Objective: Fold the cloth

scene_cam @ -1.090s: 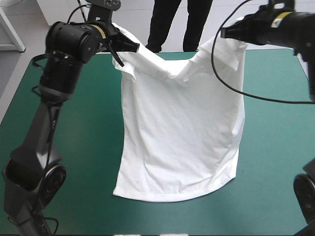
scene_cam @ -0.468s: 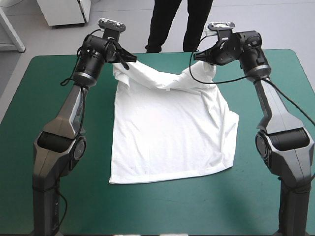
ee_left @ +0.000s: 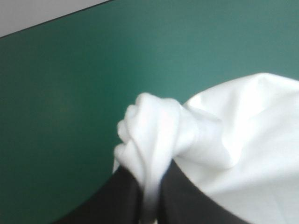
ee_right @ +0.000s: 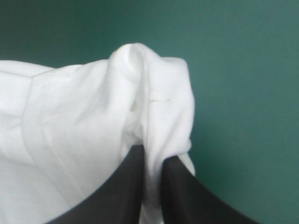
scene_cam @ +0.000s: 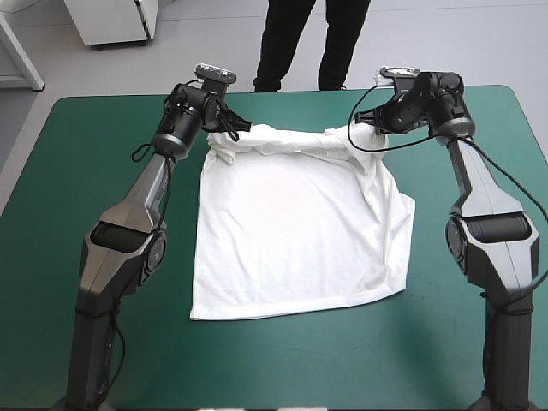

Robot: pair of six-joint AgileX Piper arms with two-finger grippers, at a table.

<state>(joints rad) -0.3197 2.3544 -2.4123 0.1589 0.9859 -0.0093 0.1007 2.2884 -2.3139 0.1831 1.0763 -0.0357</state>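
A: Where did the T-shirt lie?
B: Spread flat mid-table, hem toward the near edge, with bare teal-green cover on every side.
A: And its shoulders?
B: Bunched near the far edge, one pinched by the left gripper, the other by the right gripper.

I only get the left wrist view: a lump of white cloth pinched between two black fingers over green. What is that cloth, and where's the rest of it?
Observer: It's a T-shirt. The high view shows most of it spread on the teal-green table, hem toward the near edge.
Operator: Does only that one gripper hold it?
Observer: No. The left gripper has one shoulder corner, and the right gripper is shut on the other.
Operator: Is the shirt lying smooth?
Observer: Not along the far edge. The strip between the two grippers is bunched, and the side by the right arm is rumpled.
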